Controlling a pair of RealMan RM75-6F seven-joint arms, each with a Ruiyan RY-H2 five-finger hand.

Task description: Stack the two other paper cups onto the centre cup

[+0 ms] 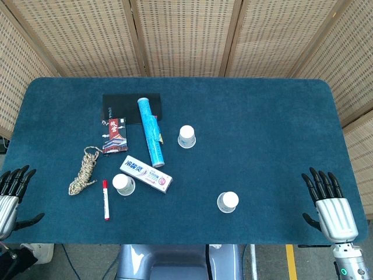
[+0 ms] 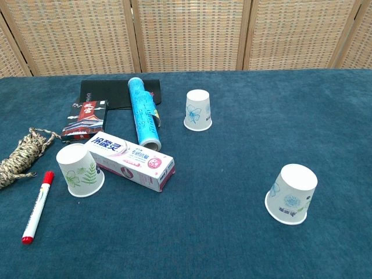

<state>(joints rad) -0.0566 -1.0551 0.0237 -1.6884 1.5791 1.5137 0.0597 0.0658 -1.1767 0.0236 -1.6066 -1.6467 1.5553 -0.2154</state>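
Note:
Three white paper cups stand upside down on the blue table. The centre cup (image 1: 187,136) (image 2: 197,110) is furthest back. A second cup (image 1: 123,184) (image 2: 79,170) stands at the left, beside a toothpaste box. The third cup (image 1: 228,202) (image 2: 290,194) is at the front right. My left hand (image 1: 13,192) hovers at the table's left front edge, fingers spread, holding nothing. At the right front edge my right hand (image 1: 327,201) hovers the same way, empty. Neither hand shows in the chest view.
A toothpaste box (image 1: 145,174) (image 2: 131,161), a blue tube (image 1: 150,139) (image 2: 143,112), a black booklet (image 1: 131,105), a small dark packet (image 1: 115,135), a coiled rope (image 1: 85,169) and a red marker (image 1: 106,199) (image 2: 38,206) crowd the left half.

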